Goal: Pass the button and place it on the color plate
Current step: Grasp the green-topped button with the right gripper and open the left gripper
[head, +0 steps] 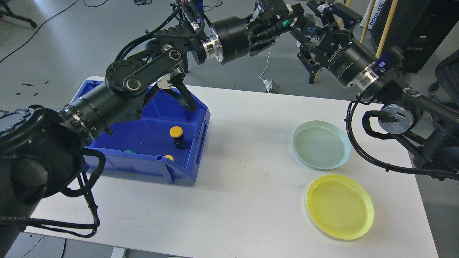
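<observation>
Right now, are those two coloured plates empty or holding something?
Empty. The green plate and the yellow plate show only bare surfaces.

Glossy blue plastic bin (pixel 193 143), matt white table (pixel 244 200), smooth glossy plates (pixel 340 207).

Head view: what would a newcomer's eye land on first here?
Probably the two black arms meeting high above the table's far edge, the left end effector holding a green button toward the right end effector. Next, the blue bin at left, and the green plate and yellow plate at right.
</observation>
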Robot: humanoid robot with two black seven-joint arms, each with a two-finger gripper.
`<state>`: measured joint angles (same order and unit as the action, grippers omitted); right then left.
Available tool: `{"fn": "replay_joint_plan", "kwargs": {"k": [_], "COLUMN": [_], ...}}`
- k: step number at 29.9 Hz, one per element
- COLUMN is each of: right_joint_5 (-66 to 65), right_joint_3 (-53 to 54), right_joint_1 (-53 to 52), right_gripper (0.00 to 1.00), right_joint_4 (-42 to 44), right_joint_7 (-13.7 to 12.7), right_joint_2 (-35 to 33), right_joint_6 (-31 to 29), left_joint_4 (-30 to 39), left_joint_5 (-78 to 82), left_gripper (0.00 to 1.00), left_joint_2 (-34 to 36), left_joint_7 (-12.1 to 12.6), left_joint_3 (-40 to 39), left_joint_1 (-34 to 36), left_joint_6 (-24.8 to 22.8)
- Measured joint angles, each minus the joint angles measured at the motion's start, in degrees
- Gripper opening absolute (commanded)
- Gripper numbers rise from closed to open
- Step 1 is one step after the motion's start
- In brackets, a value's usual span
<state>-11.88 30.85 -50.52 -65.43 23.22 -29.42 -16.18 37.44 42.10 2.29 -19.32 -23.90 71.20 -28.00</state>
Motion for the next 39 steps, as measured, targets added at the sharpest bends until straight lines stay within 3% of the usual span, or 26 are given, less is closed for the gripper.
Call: {"fn": "replay_joint_plan", "kwargs": {"k": [10,22,24,27,29,39], "right_joint_5": [-1.91,-2.23,-2.33,-2.37,-2.37,-1.79], "right_joint_3": [0.08,-0.11,-0.12,-0.12,0.05,0.78], "right_joint_1": [-0.29,-0.42,-0.43,-0.44,-0.39,0.24], "right_gripper": [0.09,0.09,0.17,0.52,0.64,0.69], "right_joint_4": [-0.15,0.16,0.22,0.34,0.35,-0.93], "right_joint_7": [-0.20,0.06,0.06,0.07,0.07,0.05], "right_joint_2": [0.34,0.60,0.60,0.61,0.62,-0.26], "right_joint_6": [-0.09,-0.10,-0.07,0.07,0.32,-0.03], "left_joint_4": [-0.07,-0.07,-0.07,-0.07,-0.07,-3.00], "left_joint_5": [-2.01,-2.07,-2.08,-2.07,-2.07,-5.36], "left_gripper": [0.25,0.25,0.25,0.25,0.25,0.25], "left_joint_2": [-0.07,-0.19,-0.22,-0.25,-0.26,-0.35], "left_joint_7": [0.26,0.26,0.26,0.26,0.26,0.06], "left_joint_3": [0.19,0.25,0.31,0.34,0.33,-0.10], "left_joint_1": [-0.01,-0.13,-0.18,-0.18,-0.18,-0.07], "left_joint_6": [-0.02,-0.02,-0.02,0.00,0.02,0.02]}}
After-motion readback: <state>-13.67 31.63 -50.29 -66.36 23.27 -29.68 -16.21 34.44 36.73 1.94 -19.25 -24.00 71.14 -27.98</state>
